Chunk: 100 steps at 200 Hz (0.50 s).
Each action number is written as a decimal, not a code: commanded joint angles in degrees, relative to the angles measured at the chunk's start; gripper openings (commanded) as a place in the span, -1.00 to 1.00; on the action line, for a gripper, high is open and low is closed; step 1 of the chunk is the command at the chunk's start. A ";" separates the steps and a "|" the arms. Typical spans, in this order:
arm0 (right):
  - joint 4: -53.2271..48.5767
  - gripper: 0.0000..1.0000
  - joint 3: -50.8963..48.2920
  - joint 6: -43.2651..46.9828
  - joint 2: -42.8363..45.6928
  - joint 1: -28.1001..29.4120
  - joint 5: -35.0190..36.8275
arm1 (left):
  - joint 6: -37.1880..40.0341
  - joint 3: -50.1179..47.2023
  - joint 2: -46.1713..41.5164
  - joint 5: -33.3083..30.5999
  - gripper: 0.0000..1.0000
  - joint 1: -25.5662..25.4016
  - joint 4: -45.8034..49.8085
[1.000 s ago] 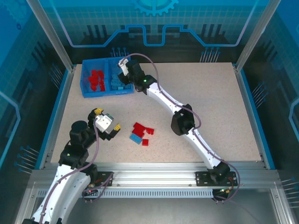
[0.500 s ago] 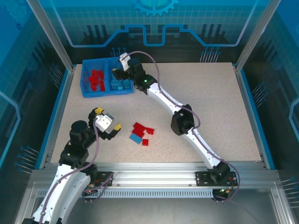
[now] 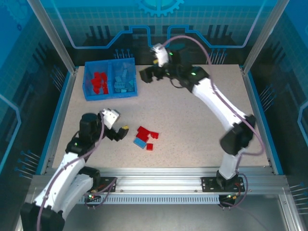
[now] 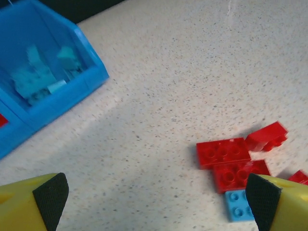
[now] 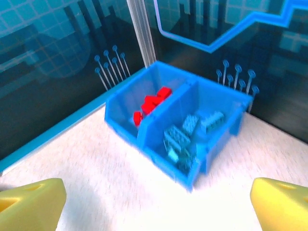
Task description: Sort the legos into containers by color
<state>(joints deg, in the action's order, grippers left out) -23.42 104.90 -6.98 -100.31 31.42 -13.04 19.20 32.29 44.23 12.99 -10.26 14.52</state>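
Red bricks (image 3: 99, 81) lie in the bin's (image 3: 110, 96) left compartment, light blue bricks (image 3: 123, 82) in its right one. The bin sits at the bench's (image 3: 202, 110) far left corner. A loose pile (image 3: 146, 136) of red pieces and one blue lies mid-bench. The left pincer (image 4: 156, 199) gapes wide and empty just left of that pile. The right pincer (image 5: 156, 204), equally wide and empty, hangs just right of the bin.

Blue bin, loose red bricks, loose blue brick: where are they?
blue bin (image 3: 110, 95): top view, front wall.
loose red bricks (image 4: 224, 152): left wrist view, the flat brick's top.
loose blue brick (image 3: 140, 142): top view, its top.
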 commanded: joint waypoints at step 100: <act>-5.42 1.00 -54.15 -3.66 44.69 -7.79 9.08 | 21.56 18.10 34.65 -1.51 0.98 -28.42 3.19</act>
<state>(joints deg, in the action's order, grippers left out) -30.00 53.10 -8.43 -60.90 25.69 -6.35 19.88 53.60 77.52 12.23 -38.06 22.11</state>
